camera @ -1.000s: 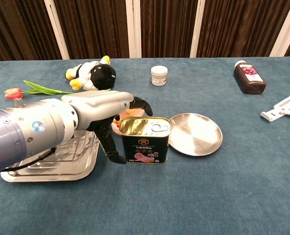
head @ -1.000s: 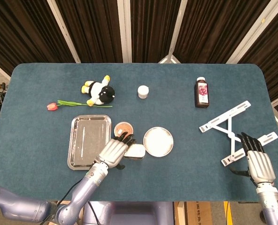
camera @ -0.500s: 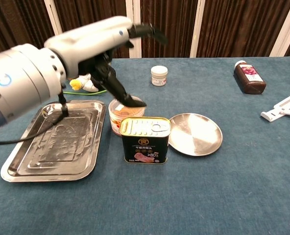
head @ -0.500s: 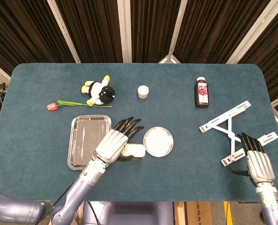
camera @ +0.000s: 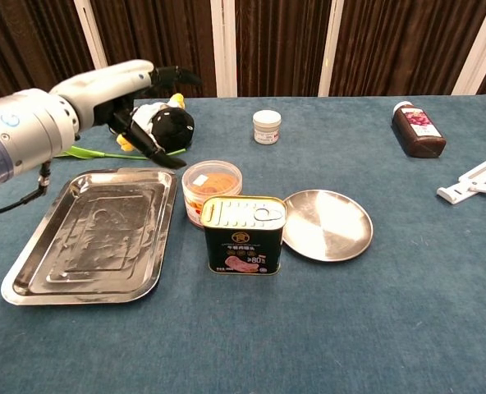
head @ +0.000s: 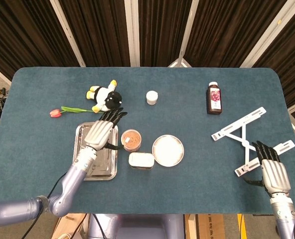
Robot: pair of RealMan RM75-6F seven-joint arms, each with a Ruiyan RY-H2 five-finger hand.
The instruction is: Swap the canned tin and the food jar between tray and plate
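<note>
- The canned tin (camera: 244, 235) stands upright on the table (camera: 407, 312), between the tray (camera: 95, 234) and the plate (camera: 327, 223), just beside the plate's rim.
- The food jar (camera: 212, 190) sits on the table directly behind the tin, near the tray's right edge.
- Both tray and plate carry nothing.
- The left robot hand (head: 100, 132) hovers over the tray's far end, fingers spread, holding nothing.
- The right robot hand (head: 273, 172) hovers at the table's right edge by a white folding stand (head: 247, 139), fingers extended, holding nothing.
- Farther back lie a plush penguin (head: 106, 98), a tulip (head: 77, 110), a small white jar (head: 152, 97) and a dark bottle (head: 214, 98).
</note>
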